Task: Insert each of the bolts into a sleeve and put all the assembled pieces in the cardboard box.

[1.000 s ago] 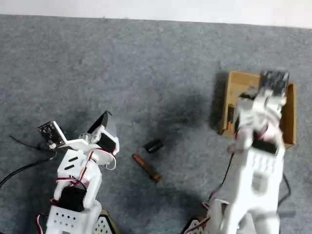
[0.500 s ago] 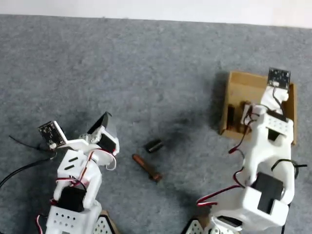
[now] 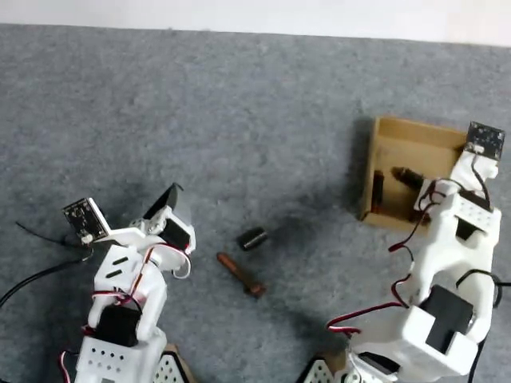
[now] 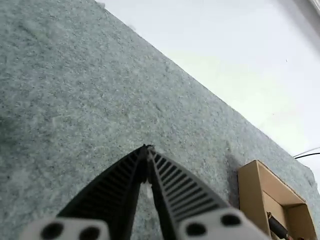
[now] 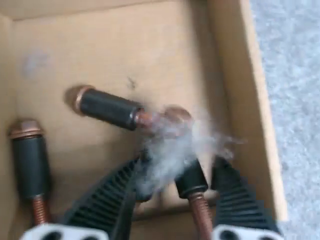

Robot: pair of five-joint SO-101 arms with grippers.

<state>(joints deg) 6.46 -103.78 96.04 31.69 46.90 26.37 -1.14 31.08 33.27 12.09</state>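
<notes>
On the grey table (image 3: pixel 239 104), the cardboard box (image 3: pixel 415 144) sits toward 2 o'clock, and the right arm leans over its 4 o'clock corner. In the right wrist view, the right gripper (image 5: pixel 179 165) hangs inside the box with its jaws spread apart and clamping nothing. A blurred assembled piece (image 5: pixel 191 182) lies on the box floor between the two fingers (image 5: pixel 107 202), with its copper shank pointing back toward the wrist. The smear hides whether it touches either finger.

A second assembled piece (image 5: pixel 107 109) lies just beyond the fingertips, its copper head flat against the cardboard. A third assembled piece (image 5: pixel 29 160) rests near a side wall, apart from the gripper. In the high view, two of these show as dark shapes, one against the box's 9 o'clock wall and one nearer its middle.

The left gripper (image 3: pixel 172 201) hovers at about 8 o'clock on the table. Its jaws are pressed together at the tips (image 4: pixel 146 150) with nothing between them. A loose black sleeve (image 3: pixel 252 238) lies on the felt near the middle of the table, between 3 and 4 o'clock from this gripper and apart from it. A loose copper bolt (image 3: pixel 239 274) lies slantwise just at 6 o'clock of the sleeve, not touching it, and between 4 and 5 o'clock from the left gripper.
</notes>
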